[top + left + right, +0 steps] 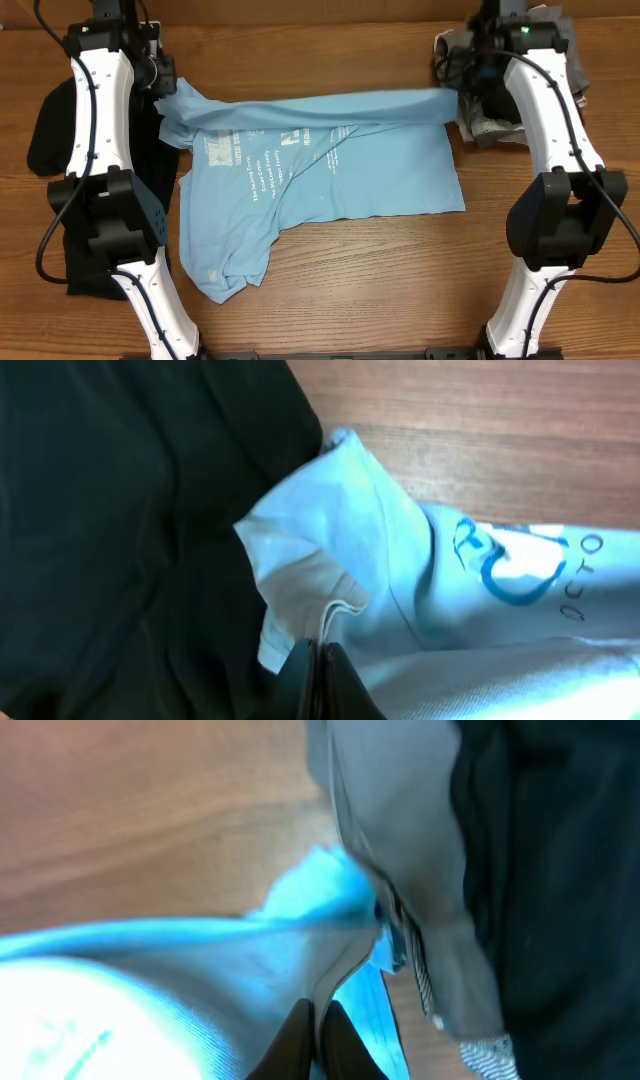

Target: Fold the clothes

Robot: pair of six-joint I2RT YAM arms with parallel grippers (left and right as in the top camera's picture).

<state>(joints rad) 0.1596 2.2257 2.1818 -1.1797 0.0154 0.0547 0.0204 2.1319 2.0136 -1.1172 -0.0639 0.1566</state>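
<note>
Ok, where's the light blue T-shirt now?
In the overhead view the light blue T-shirt lies centred on the table, its top edge pinched by the left claw beside the black garment and the right claw beside the grey clothes.

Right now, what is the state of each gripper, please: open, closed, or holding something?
Left gripper: jaws closed, pinching an edge of the light blue T-shirt.
Right gripper: jaws closed, pinching another edge of the same T-shirt.

Shirt [330,170] on table [400,290]; garment [50,130] left, heap [490,128] right
</note>
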